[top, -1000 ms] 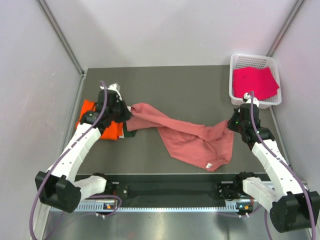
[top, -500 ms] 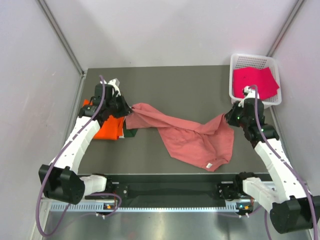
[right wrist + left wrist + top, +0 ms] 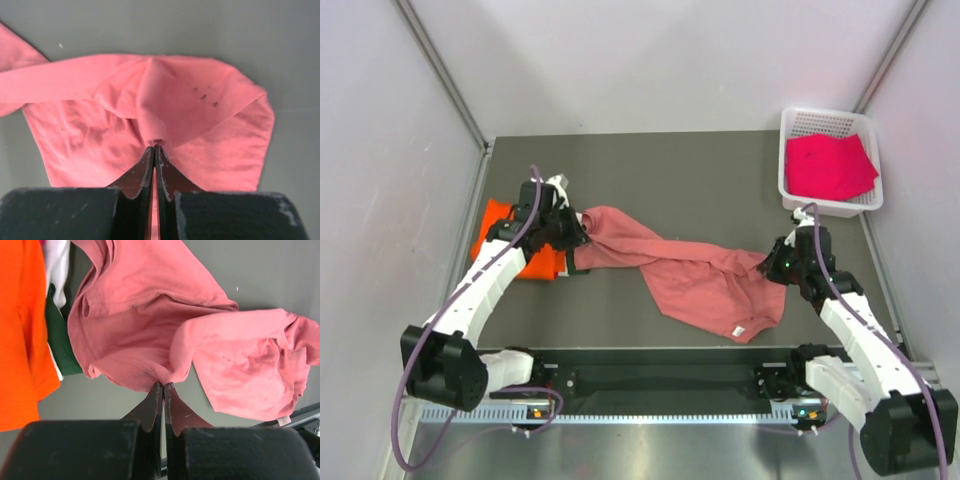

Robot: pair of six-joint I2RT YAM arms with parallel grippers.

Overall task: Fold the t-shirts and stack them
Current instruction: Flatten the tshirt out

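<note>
At the left edge of the desk (image 3: 720,170) lies the bright orange t-shirt (image 3: 505,250), folded on top of other shirts. Just beside it the left fingers (image 3: 156,401) are closed on a pinch of the salmon-pink t-shirt (image 3: 705,285), which runs as a twisted band across the middle of the desk toward its right edge. There the right fingers (image 3: 152,159) are closed on another fold of the same shirt. The magenta t-shirt (image 3: 830,165) lies in the white mesh basket (image 3: 820,122) at the far right corner. The cloth looks light, soft and limp. I judge it will sag and twist between two holds, so it is better taken at the corners or shoulders, with the edge kept tight.
</note>
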